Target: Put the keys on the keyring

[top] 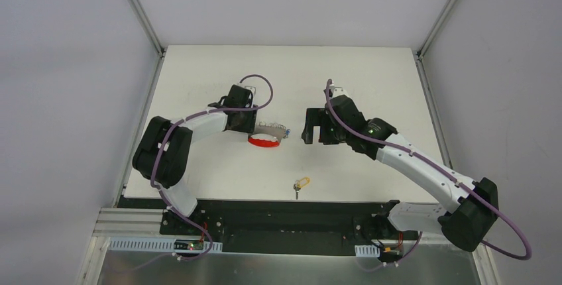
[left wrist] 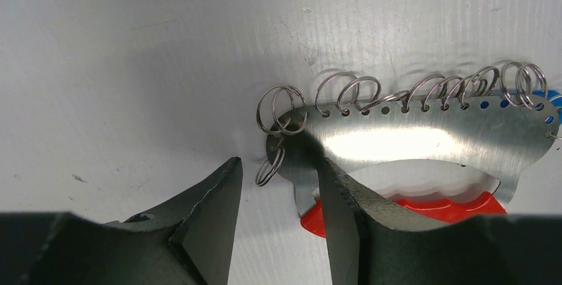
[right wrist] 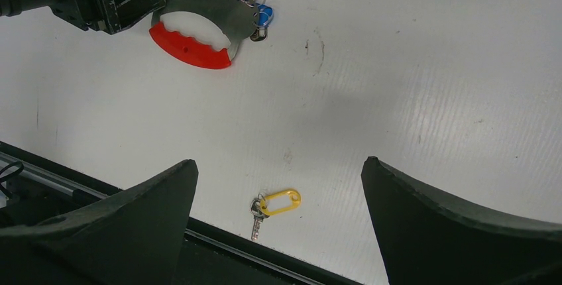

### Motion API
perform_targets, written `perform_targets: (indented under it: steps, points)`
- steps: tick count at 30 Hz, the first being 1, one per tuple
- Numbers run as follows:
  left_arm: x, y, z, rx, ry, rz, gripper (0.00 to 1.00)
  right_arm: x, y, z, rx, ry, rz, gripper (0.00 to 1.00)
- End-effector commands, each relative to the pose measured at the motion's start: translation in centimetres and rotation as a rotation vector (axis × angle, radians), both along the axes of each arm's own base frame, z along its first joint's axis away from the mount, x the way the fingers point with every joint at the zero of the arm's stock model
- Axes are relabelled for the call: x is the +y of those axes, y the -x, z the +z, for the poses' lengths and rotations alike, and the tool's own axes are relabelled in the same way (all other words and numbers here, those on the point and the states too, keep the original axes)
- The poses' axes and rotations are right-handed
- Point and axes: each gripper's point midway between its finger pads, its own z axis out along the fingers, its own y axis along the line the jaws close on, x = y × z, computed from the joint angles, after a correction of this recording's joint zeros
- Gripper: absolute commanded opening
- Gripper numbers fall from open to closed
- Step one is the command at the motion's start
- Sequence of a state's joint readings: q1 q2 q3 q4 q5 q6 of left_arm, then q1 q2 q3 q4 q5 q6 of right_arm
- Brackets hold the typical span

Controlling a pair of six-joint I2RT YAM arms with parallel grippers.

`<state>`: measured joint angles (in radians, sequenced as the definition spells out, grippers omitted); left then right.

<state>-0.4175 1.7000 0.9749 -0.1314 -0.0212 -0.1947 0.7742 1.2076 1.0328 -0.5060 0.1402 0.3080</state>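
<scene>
- Bright, even light from above; soft-edged shadows on the table (top: 219,166).
- Strong glare on the keyring (left wrist: 391,142), across its metal plate, centre of left wrist view.

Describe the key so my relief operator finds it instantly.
On the white table, look at the middle of the near edge. The key lies there alone, nearer than the red-handled keyring. Only it has a yellow oval tag.
</scene>
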Motion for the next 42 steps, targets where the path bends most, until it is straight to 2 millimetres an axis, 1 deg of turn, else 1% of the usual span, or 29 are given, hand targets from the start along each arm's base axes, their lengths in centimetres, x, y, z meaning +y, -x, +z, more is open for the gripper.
perform_targets:
  steps: [1, 11, 15, 19, 24, 26, 30, 34, 36, 39, 42]
  points:
    - [0.0, 0.1, -0.6, 0.002, 0.002, -0.026, 0.44, 0.6, 0.1, 1.1, -0.017, -0.046, 0.005, 0.99]
    - [0.3, 0.5, 0.2, -0.02, 0.006, -0.017, 0.31, 0.8, 0.2, 1.0, -0.01, -0.051, 0.014, 0.99]
    - [0.5, 0.6, 0.5, -0.032, 0.005, -0.006, 0.29, 0.9, 0.2, 1.0, -0.007, -0.054, 0.017, 0.99]
    - [0.7, 0.8, 1.0, -0.043, 0.009, 0.0, 0.24, 1.0, 0.3, 1.0, -0.007, -0.056, 0.02, 0.99]
    - [0.6, 0.9, 1.5, -0.051, 0.022, -0.001, 0.13, 1.1, 0.4, 1.1, -0.007, -0.06, 0.026, 0.99]
    - [0.6, 1.0, 1.5, -0.05, 0.023, 0.002, 0.0, 1.2, 0.5, 1.0, -0.005, -0.06, 0.027, 0.99]
    - [0.8, 1.1, 1.2, -0.045, 0.013, 0.007, 0.0, 1.2, 0.6, 1.1, -0.008, -0.062, 0.03, 0.99]
    - [0.8, 1.0, 1.4, -0.054, 0.016, 0.007, 0.0, 1.2, 0.6, 1.2, -0.011, -0.063, 0.031, 0.99]
    - [0.3, 1.1, 2.1, -0.07, 0.033, -0.002, 0.0, 1.2, 0.7, 1.3, -0.011, -0.06, 0.034, 0.99]
    - [-0.5, 1.2, 4.1, -0.124, 0.048, -0.033, 0.0, 1.2, 0.7, 1.5, -0.016, -0.064, 0.038, 0.99]
    - [-1.3, 1.8, 6.2, -0.17, 0.055, -0.083, 0.0, 1.5, 0.9, 1.7, -0.013, -0.073, 0.057, 0.99]
